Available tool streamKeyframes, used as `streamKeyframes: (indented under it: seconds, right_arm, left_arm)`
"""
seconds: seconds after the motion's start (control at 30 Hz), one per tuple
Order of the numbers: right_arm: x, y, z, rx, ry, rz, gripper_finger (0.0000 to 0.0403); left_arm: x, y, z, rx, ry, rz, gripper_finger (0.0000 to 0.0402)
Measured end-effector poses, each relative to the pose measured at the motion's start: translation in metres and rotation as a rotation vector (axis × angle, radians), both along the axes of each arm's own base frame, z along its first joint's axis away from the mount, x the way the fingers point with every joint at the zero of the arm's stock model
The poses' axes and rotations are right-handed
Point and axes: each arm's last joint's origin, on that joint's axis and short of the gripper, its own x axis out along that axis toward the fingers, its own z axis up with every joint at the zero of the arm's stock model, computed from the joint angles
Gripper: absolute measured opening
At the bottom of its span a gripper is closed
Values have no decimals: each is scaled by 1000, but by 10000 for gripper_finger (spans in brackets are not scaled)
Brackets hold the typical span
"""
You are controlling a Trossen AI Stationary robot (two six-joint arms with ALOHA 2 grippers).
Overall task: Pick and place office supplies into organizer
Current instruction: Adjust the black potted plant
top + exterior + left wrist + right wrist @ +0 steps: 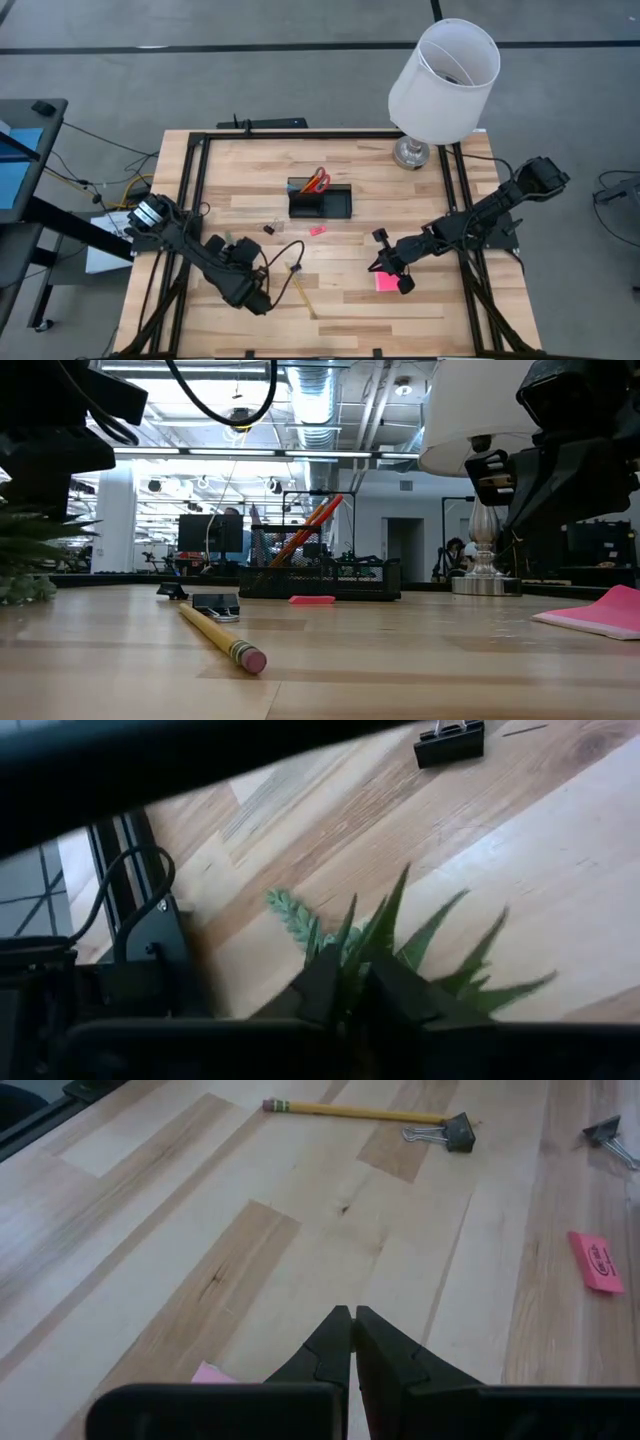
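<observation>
The black organizer (pixel 320 203) stands at mid-table with red-handled scissors (pixel 317 181) and orange pens (pixel 310 525) upright in its box. A yellow pencil (pixel 303 287), black clips (pixel 270 228) (pixel 450 1130), a pink eraser (pixel 317 231) and a bright-pink sticky pad (pixel 385 283) lie on the wood. My left gripper (pixel 345 988), near the table's front left, is shut on a green plant tuft (pixel 385 935). My right gripper (pixel 352 1342) hovers shut just above the sticky pad's edge (pixel 212 1373), touching nothing. My left gripper pinches the plant tuft's leaves low down (pixel 348 972) between its two fingers, coming slanting down from the table's left. The leaf tips fan out beyond the fingertips over the wood. In the low view the tuft's lower part (pixel 25 588) sits at table height; whether it is lifted I cannot tell.
A lamp with a white shade (pixel 445 70) stands at the far right of the table. Black frame rails (pixel 195 190) run along the table's left and right sides. Bare wood (pixel 340 315) lies between the two grippers along the near edge.
</observation>
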Motion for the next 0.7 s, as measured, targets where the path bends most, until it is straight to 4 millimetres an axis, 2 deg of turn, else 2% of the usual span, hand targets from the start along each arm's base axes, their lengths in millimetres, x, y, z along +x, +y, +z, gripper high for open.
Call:
streamKeyframes:
  seconds: [0.07, 0.23, 0.47, 0.7]
  right_arm:
    - [0, 0, 0, 0, 0, 0, 7]
    - [0, 0, 0, 0, 0, 0, 7]
    - [2, 1, 3, 15, -31, 1, 7]
    - [3, 1, 4, 22, -45, 1, 7]
  left_arm:
    - [0, 0, 0, -1, 7, -7, 10]
    - [-2, 0, 5, 11, 22, 39, 3]
    - [13, -11, 29, 63, -179, -77, 1]
    - [16, -13, 34, 67, -198, -103, 0]
